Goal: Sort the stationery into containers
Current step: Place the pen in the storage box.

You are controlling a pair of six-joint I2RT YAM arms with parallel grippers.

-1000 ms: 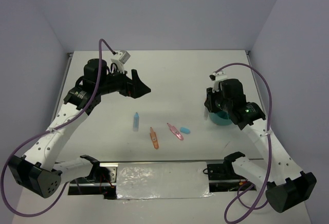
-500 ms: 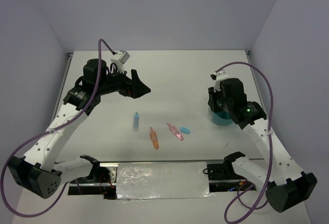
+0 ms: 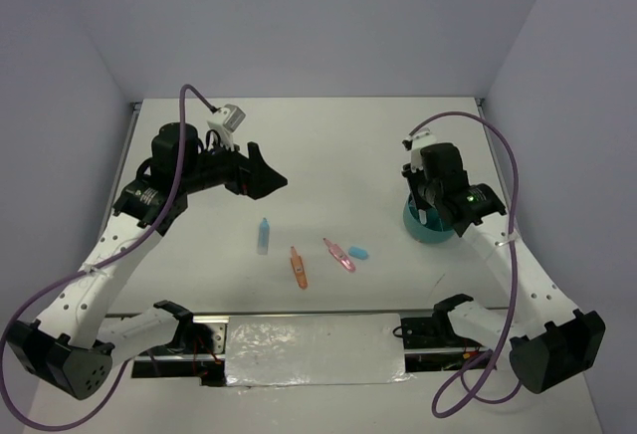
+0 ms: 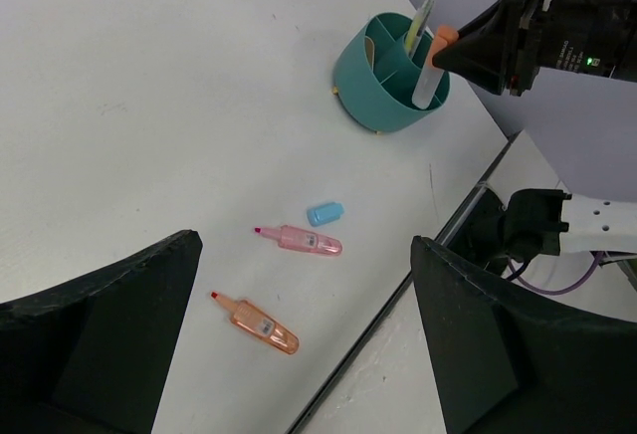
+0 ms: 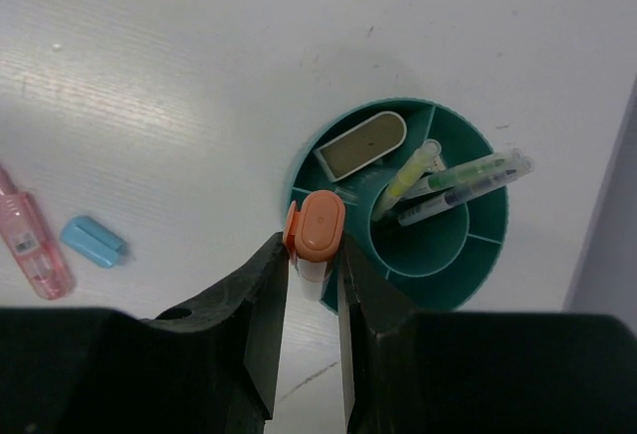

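Note:
My right gripper (image 5: 314, 255) is shut on an orange-capped marker (image 5: 318, 225) and holds it upright over the near-left rim of the teal cup (image 5: 478, 255). I cannot tell if the marker's lower end is inside. The cup (image 3: 430, 232) holds yellow-green pens (image 5: 438, 170) and a flat grey piece (image 5: 363, 145). On the table lie a light blue tube (image 3: 263, 236), an orange highlighter (image 3: 298, 267), a pink highlighter (image 3: 338, 254) and a small blue piece (image 3: 358, 252). My left gripper (image 3: 267, 173) is open and empty, high above the table's left middle.
The left wrist view shows the highlighters (image 4: 257, 323), the blue piece (image 4: 324, 214), the cup (image 4: 373, 96) and the table's front edge with a metal rail (image 4: 448, 235). Grey walls close the table at the back and both sides.
My right gripper has shifted a little over the cup with the marker, so more of the cup shows. My left arm has shifted slightly left. The items on the table have not moved.

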